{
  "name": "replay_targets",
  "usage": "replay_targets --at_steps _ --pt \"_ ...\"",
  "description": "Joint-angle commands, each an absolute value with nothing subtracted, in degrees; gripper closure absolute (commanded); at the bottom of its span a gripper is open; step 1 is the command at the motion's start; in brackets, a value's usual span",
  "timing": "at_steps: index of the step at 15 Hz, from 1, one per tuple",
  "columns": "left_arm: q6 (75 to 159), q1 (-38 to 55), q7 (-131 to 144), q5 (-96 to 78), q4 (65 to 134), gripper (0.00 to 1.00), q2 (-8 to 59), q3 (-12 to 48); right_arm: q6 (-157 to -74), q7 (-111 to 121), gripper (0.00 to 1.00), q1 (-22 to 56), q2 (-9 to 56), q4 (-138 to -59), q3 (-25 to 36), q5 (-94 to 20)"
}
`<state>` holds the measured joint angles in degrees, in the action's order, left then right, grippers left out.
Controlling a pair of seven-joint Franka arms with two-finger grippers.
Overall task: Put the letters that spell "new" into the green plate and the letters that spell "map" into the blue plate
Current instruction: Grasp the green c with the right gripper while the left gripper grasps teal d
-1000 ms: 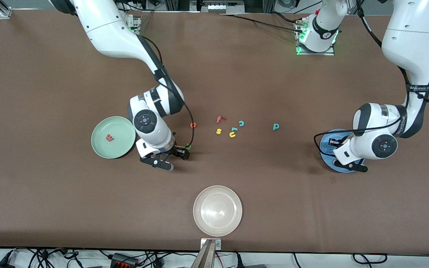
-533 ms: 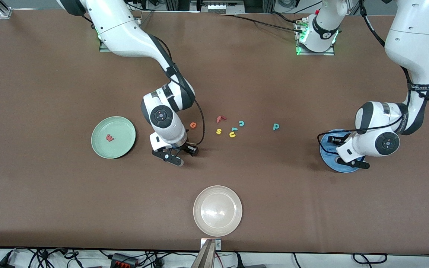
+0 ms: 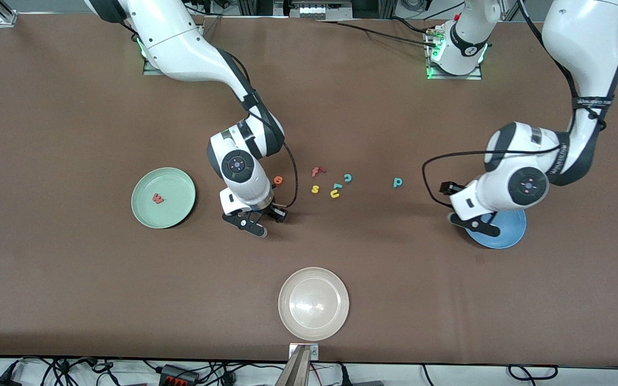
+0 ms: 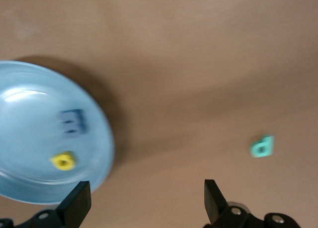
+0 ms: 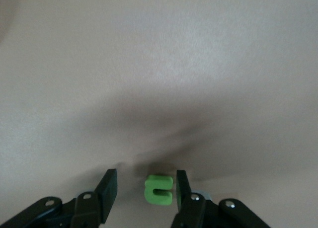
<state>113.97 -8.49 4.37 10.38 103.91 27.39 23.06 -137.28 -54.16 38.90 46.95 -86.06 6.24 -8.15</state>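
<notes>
My right gripper [image 5: 143, 195] is low over the table between the green plate [image 3: 176, 212] and the loose letters, its fingers [image 5: 108, 188] narrowed around the green n [image 5: 159, 190] but with a gap on one side, so I cannot tell if it grips. The red w [image 3: 157, 198] lies in the green plate. The orange e [image 3: 278, 180] sits beside my right arm's wrist. My left gripper [image 4: 144, 200] hangs spread wide and empty over the blue plate [image 4: 94, 138] edge; the blue m [image 4: 72, 121] and yellow a [image 4: 63, 161] lie inside it. The teal p [image 3: 397, 183] lies on the table toward that plate. The arm's strap lettering is unreadable.
</notes>
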Motion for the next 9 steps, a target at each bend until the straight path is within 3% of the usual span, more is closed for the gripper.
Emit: replay_targets --at_steps 1,6,9 --pt "114.25 -8.53 17.36 10.81 106.34 0.0 28.03 28.46 -136.85 -57.38 0.46 40.25 47.9 -85.17 6.68 -8.7" --pt "130.48 -5.54 22.75 11.6 115.91 0.0 29.44 29.0 -136.41 -57.39 0.49 40.34 47.81 -85.96 6.68 -8.7" --pt "132.45 -3.79 25.74 11.78 116.28 0.0 31.9 28.65 -136.23 -57.39 0.61 40.34 47.81 -85.96 6.68 -8.7"
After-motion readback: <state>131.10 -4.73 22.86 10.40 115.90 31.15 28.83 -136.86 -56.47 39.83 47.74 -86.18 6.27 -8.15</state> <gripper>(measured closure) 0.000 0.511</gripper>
